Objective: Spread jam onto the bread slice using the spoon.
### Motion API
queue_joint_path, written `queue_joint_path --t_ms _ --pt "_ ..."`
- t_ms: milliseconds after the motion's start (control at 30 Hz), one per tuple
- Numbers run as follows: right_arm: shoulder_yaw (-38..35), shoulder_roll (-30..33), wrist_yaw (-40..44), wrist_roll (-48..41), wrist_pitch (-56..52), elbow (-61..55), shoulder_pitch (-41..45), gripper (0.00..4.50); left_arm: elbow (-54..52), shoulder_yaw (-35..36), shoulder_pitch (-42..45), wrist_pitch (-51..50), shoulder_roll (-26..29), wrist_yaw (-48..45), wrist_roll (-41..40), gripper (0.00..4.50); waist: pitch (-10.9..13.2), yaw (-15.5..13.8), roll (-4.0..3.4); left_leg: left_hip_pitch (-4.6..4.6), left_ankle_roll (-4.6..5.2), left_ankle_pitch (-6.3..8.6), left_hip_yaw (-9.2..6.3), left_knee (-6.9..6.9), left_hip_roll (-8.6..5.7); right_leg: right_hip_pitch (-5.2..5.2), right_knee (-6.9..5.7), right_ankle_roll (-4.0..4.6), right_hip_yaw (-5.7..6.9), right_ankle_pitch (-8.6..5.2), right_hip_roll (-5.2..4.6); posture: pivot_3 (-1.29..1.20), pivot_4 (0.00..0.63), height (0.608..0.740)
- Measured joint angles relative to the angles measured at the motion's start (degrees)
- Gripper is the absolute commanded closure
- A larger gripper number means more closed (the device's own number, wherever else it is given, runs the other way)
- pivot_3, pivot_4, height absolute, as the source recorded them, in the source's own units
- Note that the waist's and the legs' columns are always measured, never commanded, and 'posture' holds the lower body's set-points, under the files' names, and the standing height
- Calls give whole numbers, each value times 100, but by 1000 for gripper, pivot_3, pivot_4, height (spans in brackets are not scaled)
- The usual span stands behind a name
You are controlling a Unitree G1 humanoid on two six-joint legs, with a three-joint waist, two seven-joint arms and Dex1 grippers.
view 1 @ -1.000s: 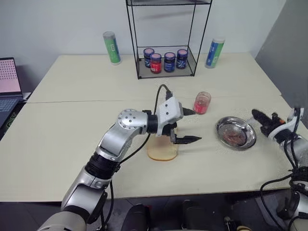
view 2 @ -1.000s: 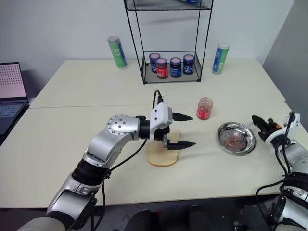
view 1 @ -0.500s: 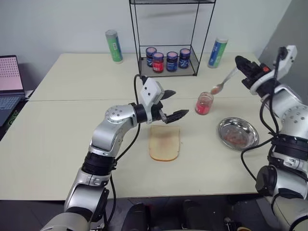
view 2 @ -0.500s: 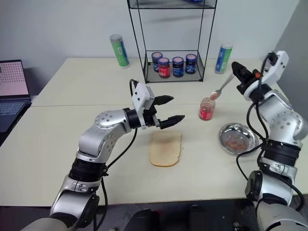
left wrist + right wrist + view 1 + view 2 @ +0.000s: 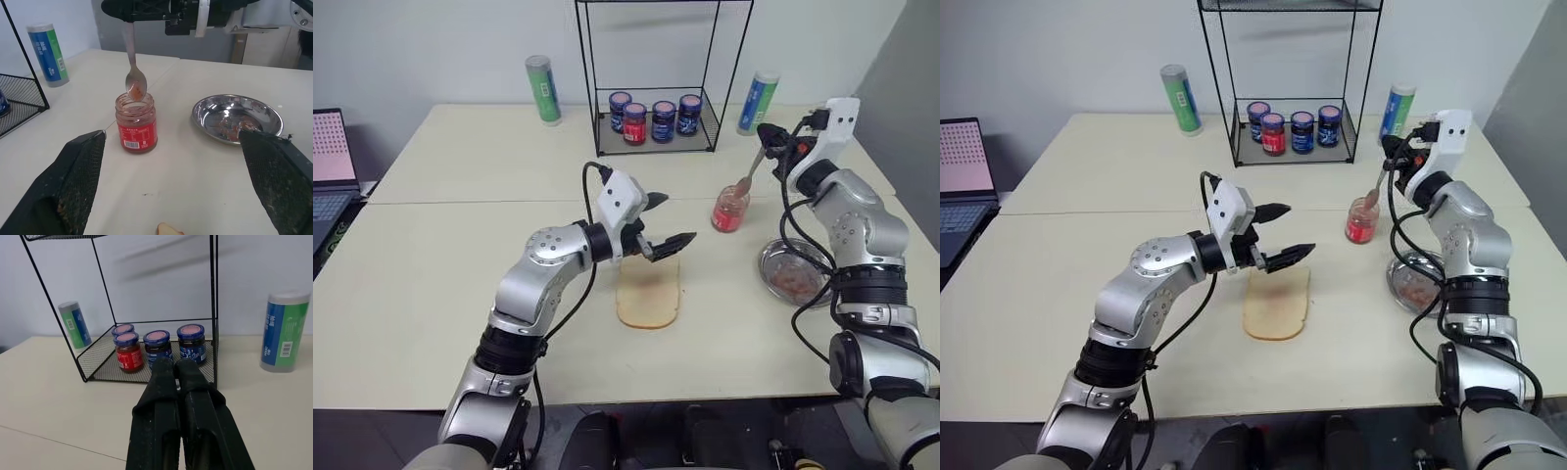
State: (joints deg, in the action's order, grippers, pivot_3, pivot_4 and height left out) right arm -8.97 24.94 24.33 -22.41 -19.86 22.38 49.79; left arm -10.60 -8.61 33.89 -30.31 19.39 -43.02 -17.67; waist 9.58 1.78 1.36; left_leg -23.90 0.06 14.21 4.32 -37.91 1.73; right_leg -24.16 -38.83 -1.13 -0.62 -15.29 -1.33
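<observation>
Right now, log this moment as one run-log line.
right gripper: shut on spoon | spoon: bowl over jam jar mouth | left gripper: open, above bread slice | bread slice: on table

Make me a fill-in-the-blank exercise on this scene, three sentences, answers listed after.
1. The right gripper is shut on the handle of the ____.
2. The spoon's bowl hangs just above the open ____ of jam.
3. The left gripper, its fingers ____, hovers over the bread slice.

Missing words: spoon; jar; open

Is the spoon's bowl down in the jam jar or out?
Out: the spoon bowl hangs just above the jar rim, smeared red.
</observation>
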Motion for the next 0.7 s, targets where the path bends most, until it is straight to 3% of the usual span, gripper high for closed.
queue_joint_path --t_ms 433,700 --pt "1058 -236 201 1613 1900 671 -601 4467 -128 -4 -83 -131 46 79 -11 0 0 -9 0 1 -4 -2 2 -3 -3 1 -2 0 -1 0 0 0 150 740" --pt "847 -561 177 1491 1721 893 -458 4467 -224 -3 -71 -219 50 138 -32 0 -1 -2 1 11 -7 -4 2 -6 0 7 -9 1 -2 1 -1 0 150 740"
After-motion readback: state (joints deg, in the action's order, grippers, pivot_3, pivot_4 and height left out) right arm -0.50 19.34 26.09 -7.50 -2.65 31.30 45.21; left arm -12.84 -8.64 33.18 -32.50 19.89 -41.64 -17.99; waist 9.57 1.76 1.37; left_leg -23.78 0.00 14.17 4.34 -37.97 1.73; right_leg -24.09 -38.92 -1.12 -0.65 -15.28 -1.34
